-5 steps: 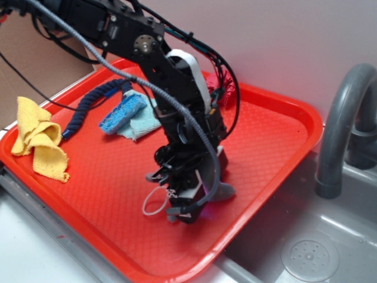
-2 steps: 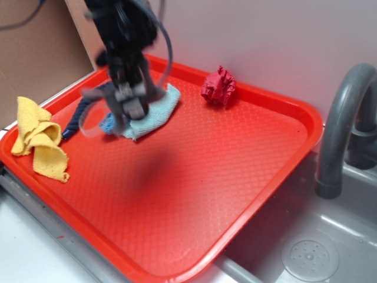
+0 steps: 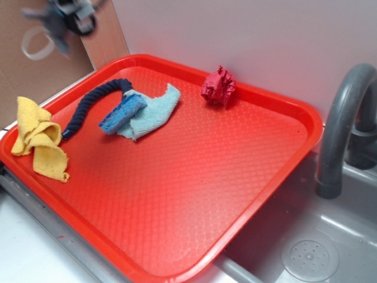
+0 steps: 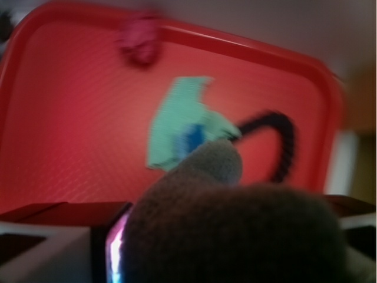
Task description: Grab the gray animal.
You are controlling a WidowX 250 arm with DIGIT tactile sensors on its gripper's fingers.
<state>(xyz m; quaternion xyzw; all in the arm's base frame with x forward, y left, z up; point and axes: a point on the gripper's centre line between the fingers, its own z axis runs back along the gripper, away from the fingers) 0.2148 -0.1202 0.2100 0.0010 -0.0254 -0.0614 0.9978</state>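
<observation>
The gray animal (image 3: 56,22) hangs high above the tray's far left corner, blurred by motion, with its white loop (image 3: 36,45) dangling below. My gripper (image 3: 69,12) is shut on it at the top left edge of the exterior view. In the wrist view the plush's gray body (image 4: 235,230) fills the lower half of the frame between the jaws, and one stubby part (image 4: 215,159) sticks up. The red tray (image 4: 70,130) lies far below.
On the red tray (image 3: 194,194) lie a dark red lumpy ball (image 3: 218,87), a blue sponge (image 3: 122,113) on a light blue cloth (image 3: 154,109), a navy rope (image 3: 88,105) and a yellow cloth (image 3: 38,140). A gray faucet (image 3: 341,124) and sink (image 3: 306,253) stand at the right.
The gripper has risen from the tray's middle and swung up to the far left with the gray animal in it. The spot where the animal lay is now bare.
</observation>
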